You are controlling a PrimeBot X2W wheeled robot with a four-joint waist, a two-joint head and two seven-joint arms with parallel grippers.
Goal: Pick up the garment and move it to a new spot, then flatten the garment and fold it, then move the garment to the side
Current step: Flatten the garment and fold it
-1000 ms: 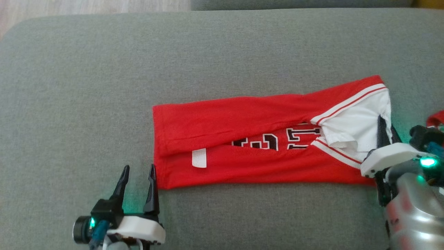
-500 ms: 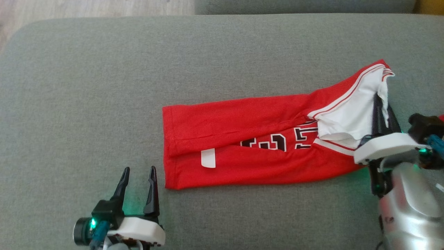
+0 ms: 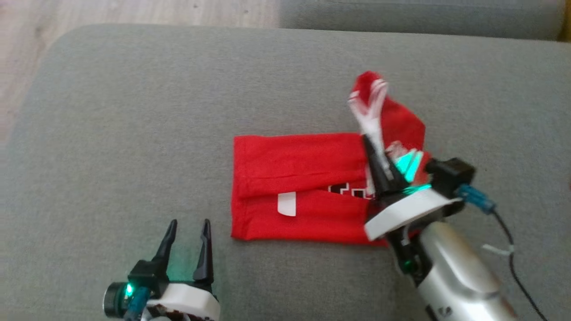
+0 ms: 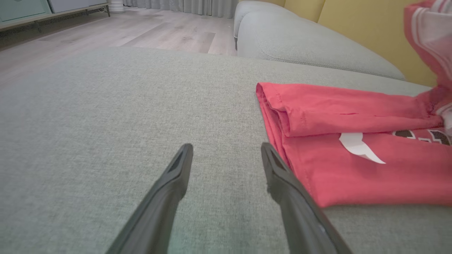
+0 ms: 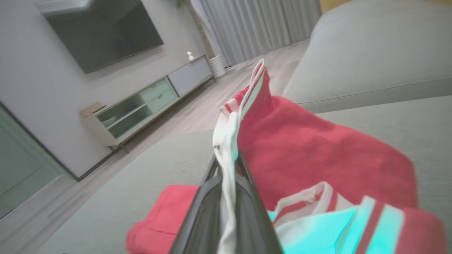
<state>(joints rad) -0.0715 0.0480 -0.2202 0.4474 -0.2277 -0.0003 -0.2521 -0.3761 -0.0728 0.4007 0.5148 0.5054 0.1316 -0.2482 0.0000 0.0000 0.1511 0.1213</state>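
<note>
In the head view the red garment [image 3: 303, 187] lies near the middle of the grey cushion [image 3: 134, 111] as a narrow strip, its long sides already turned in over the dark lettering. The right gripper [image 3: 366, 143] is pressed together on the white-trimmed end and holds it raised above the strip's right part. The left gripper [image 3: 188, 224] hovers near the strip's lower left corner, fingers spread and holding nothing. The left wrist view shows those spread fingers just beside the garment's hemmed end, not touching it. The right wrist view shows the white trim pinched between the closed fingers, with red cloth bunched behind. Judging by this, placing, flattening and the lengthwise folds are done; the crosswise fold is underway, and moving the garment aside remains.
</note>
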